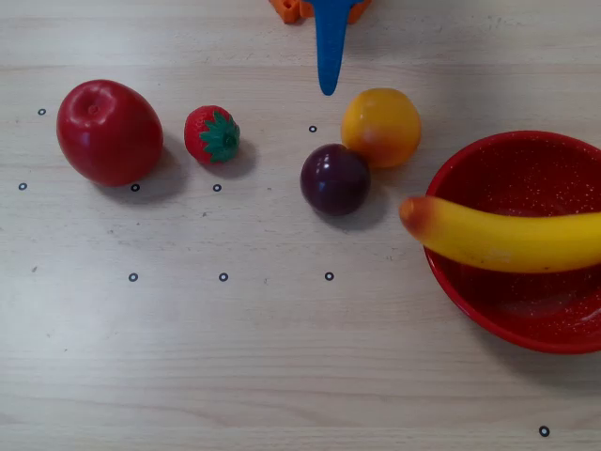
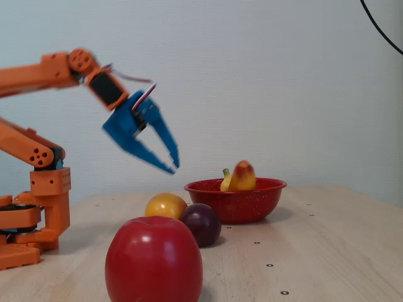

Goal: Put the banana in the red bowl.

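The yellow banana (image 1: 507, 240) lies across the red bowl (image 1: 488, 310) at the right of the overhead view, its reddish-orange tip jutting over the bowl's left rim. In the fixed view the banana (image 2: 239, 177) pokes up out of the bowl (image 2: 236, 201). My blue gripper (image 2: 171, 165) hangs in the air left of and above the bowl, blurred, jaws slightly apart and empty. In the overhead view only one blue finger (image 1: 330, 47) shows at the top edge.
On the table stand a red apple (image 1: 109, 132), a strawberry (image 1: 212, 134), a dark plum (image 1: 334, 178) and a round orange-yellow fruit (image 1: 380, 126). The orange arm base (image 2: 31, 214) stands at the left in the fixed view.
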You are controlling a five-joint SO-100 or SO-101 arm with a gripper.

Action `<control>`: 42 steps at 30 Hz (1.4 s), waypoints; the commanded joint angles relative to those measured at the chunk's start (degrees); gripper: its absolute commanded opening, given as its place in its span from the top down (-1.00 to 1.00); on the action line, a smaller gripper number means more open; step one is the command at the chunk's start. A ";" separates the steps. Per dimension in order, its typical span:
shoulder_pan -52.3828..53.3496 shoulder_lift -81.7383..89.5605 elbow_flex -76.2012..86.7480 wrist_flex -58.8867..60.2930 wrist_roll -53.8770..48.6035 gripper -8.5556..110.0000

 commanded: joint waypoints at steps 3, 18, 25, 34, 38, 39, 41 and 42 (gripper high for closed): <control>-1.32 8.96 7.12 -3.16 1.41 0.85; -2.29 34.72 36.39 -9.67 0.88 0.85; -0.88 37.18 40.52 -12.39 -2.64 0.85; -0.53 37.18 40.52 -8.00 -5.63 0.85; -0.18 37.18 40.52 -7.91 -5.89 0.85; -0.18 37.18 40.52 -7.73 -6.06 0.85; -0.18 37.09 40.52 -7.47 -6.24 0.85; -0.09 37.09 40.52 -7.38 -6.24 0.85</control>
